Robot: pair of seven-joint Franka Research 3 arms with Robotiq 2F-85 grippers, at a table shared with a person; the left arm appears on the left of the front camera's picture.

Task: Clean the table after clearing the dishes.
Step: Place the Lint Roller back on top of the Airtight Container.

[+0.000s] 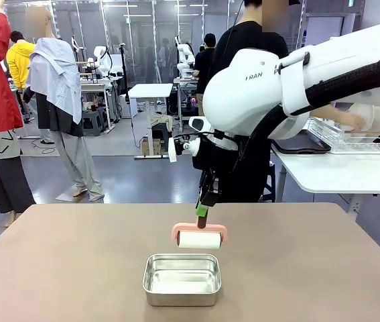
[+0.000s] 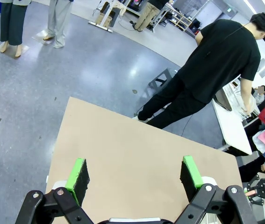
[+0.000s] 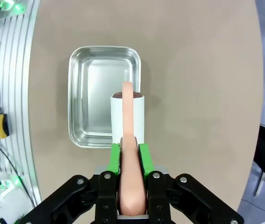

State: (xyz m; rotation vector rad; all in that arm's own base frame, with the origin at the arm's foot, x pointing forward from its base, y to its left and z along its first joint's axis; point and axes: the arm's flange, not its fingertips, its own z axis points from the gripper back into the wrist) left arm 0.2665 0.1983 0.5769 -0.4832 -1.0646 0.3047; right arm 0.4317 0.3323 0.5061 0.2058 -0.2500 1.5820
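Presently the right gripper (image 3: 131,156), clenched on the pink handle of a white lint roller (image 1: 200,238) hanging over the steel rectangular pan (image 1: 181,279), needed lowering into that pan, while the left gripper (image 2: 134,179) gaped released.

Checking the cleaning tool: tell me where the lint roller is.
In the front view the lint roller hangs mid-table from the right hand, just behind the steel pan.
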